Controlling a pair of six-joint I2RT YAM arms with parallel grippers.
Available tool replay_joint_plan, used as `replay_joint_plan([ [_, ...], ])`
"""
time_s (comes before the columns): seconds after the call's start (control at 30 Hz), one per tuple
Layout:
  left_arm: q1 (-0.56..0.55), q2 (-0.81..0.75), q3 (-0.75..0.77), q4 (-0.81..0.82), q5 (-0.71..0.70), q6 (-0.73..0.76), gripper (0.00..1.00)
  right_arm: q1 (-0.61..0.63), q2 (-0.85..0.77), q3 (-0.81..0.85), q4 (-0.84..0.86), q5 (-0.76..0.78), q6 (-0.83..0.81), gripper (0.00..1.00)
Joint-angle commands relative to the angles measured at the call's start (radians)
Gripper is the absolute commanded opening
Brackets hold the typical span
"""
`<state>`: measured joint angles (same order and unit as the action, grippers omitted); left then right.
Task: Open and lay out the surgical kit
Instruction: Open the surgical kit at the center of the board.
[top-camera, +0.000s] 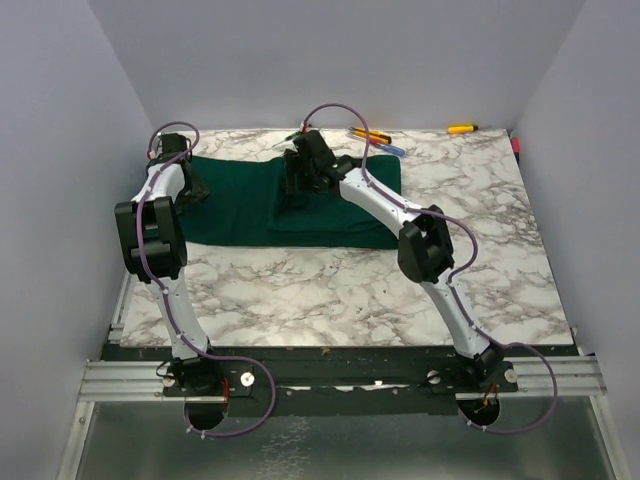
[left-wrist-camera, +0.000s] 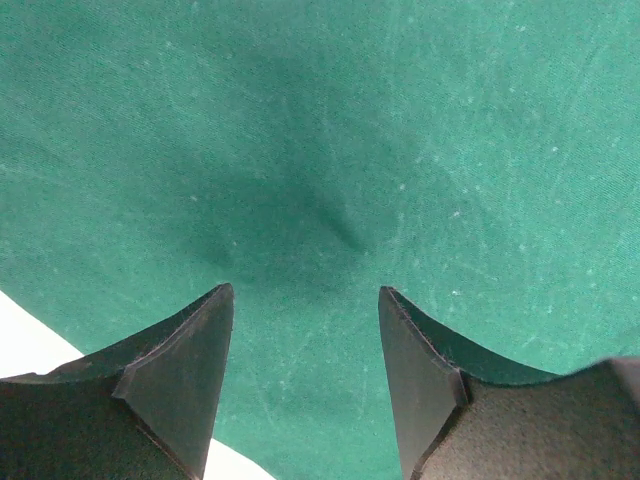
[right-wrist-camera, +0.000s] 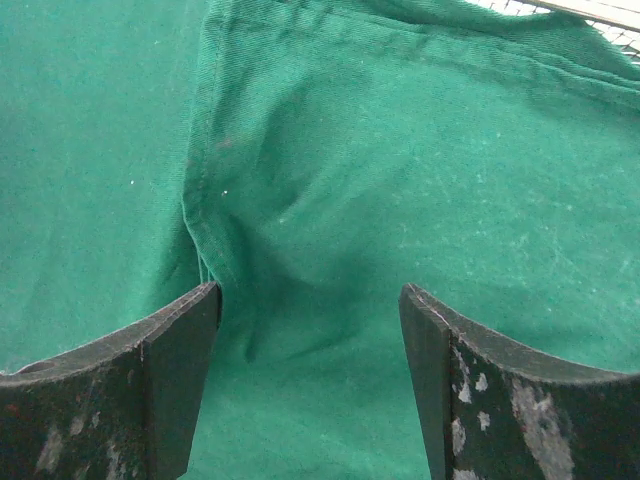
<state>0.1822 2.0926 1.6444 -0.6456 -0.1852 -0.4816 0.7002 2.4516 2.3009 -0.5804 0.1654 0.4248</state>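
Note:
The surgical kit (top-camera: 330, 215) lies at the back middle of the marble table, wrapped in dark green cloth; one flap is spread flat to the left. My left gripper (top-camera: 186, 186) stands open low over that flap (left-wrist-camera: 330, 140), near its left edge, with only flat cloth between its fingers (left-wrist-camera: 190, 370). My right gripper (top-camera: 298, 188) is open over the raised folded bundle, straddling a hemmed cloth edge (right-wrist-camera: 200, 200). A sliver of the wire-mesh tray (right-wrist-camera: 600, 12) peeks out at the top right of the right wrist view. The instruments and packets are hidden under the cloth.
Orange and blue tools (top-camera: 376, 138) lie just behind the kit, and a yellow one (top-camera: 462, 128) sits at the back right wall. White table (left-wrist-camera: 25, 345) shows beside the cloth's edge. Grey walls close in on both sides.

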Motion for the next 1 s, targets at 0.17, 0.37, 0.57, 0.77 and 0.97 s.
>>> replay_joint_plan([
  [0.17, 0.005, -0.03, -0.018, 0.041, 0.025, -0.02, 0.61, 0.008, 0.013, -0.003, 0.14, -0.092, 0.006, 0.77],
  [0.37, 0.008, -0.024, -0.019, 0.043, 0.017, -0.025, 0.61, 0.017, 0.033, -0.01, 0.142, -0.098, 0.004, 0.75],
  [0.57, 0.009, -0.021, -0.028, 0.042, 0.007, -0.029, 0.6, 0.029, 0.058, -0.021, 0.126, -0.106, -0.013, 0.6],
  [0.77, 0.012, -0.016, -0.033, 0.043, 0.006, -0.031, 0.6, 0.045, 0.07, -0.024, 0.125, -0.115, -0.029, 0.57],
  [0.97, 0.014, -0.014, -0.035, 0.043, 0.009, -0.031, 0.59, 0.048, 0.084, -0.003, 0.081, -0.101, -0.022, 0.35],
])
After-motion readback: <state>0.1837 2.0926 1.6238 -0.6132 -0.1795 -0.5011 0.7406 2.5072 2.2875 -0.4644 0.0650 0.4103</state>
